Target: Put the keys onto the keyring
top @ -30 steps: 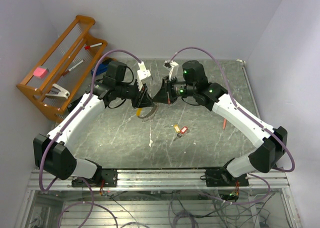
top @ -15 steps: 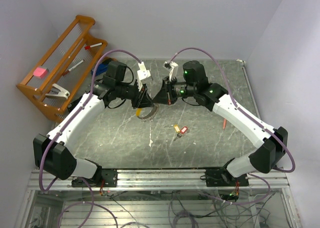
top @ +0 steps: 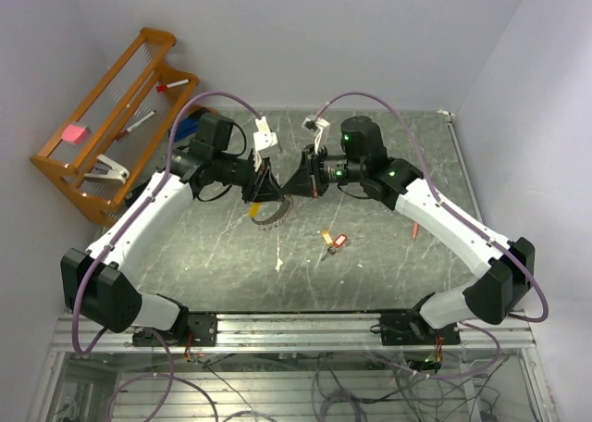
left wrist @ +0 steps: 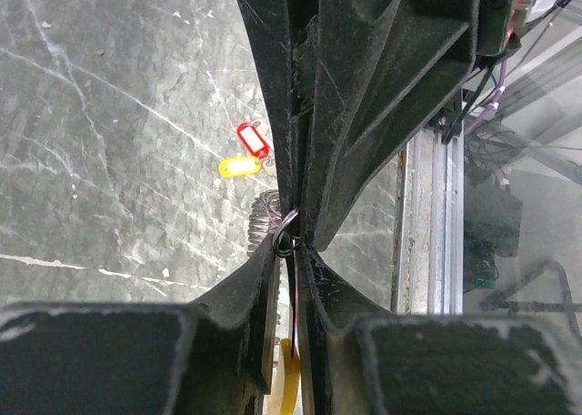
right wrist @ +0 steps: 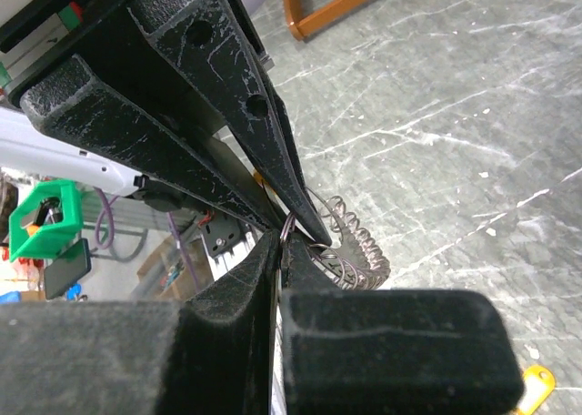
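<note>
Since the keyring point(top: 271, 209) likely needs its coil parted for threading, my left gripper point(top: 275, 192) and right gripper point(top: 294, 185) meet tip to tip, both pinching its wire; the keys point(top: 339, 242) lie untouched at five o'clock.

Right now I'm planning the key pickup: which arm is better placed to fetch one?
Right, likely: the keys lie on its side, nearer the right gripper; the left gripper also grips the keyring.
</note>
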### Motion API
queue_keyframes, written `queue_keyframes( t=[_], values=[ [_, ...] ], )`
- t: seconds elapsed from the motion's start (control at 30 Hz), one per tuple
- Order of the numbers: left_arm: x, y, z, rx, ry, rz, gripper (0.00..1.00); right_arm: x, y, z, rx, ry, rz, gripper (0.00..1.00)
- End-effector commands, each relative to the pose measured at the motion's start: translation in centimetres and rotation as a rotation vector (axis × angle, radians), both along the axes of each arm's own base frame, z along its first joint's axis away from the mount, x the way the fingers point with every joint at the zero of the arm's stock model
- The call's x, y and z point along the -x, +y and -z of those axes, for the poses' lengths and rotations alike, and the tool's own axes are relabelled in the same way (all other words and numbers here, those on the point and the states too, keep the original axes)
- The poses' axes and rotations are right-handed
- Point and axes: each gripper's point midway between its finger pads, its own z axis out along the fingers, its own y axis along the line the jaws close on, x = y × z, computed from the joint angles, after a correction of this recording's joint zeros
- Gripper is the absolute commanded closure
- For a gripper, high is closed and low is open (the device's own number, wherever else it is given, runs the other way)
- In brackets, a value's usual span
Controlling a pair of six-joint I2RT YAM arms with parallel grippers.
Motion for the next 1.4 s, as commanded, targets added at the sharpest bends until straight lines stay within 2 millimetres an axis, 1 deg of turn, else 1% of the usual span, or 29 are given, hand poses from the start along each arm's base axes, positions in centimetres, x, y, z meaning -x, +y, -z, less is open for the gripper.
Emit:
queue_keyframes(
  t=[0.0, 0.2, 0.27, 0.47, 0.57, 0.83, 1.37],
  values=[
    [0.7, -0.5, -2.5, 0.074, -0.067, 0.090, 0.78, 1.0, 0.2, -0.6, -0.032, -0.003, -0.043, 1.00],
    [1.0, -0.4, -2.5, 0.079, -0.077, 0.115, 0.93, 1.5, 0.3, -0.2, -0.037, 0.013, -0.066, 1.00],
    [1.1, -0.4, -2.5, 0.080, -0.076, 0.122, 0.93, 1.6, 0.3, 0.0, -0.035, 0.022, -0.074, 1.00],
    [1.2, -0.5, -2.8, 0.086, -0.077, 0.128, 0.93, 1.9, 0.2, 0.5, -0.024, 0.039, -0.082, 1.00],
    [1.2, -0.5, -2.9, 0.088, -0.074, 0.126, 0.93, 1.8, 0.1, 0.3, -0.028, 0.026, -0.072, 1.00],
    [1.2, -0.6, -3.5, 0.103, -0.066, 0.133, 0.88, 2.1, 0.2, 0.3, -0.038, 0.033, -0.087, 1.00],
    [1.4, -0.6, -3.8, 0.105, -0.068, 0.145, 0.78, 2.5, 0.4, 0.7, -0.037, 0.058, -0.121, 1.00]
  ],
)
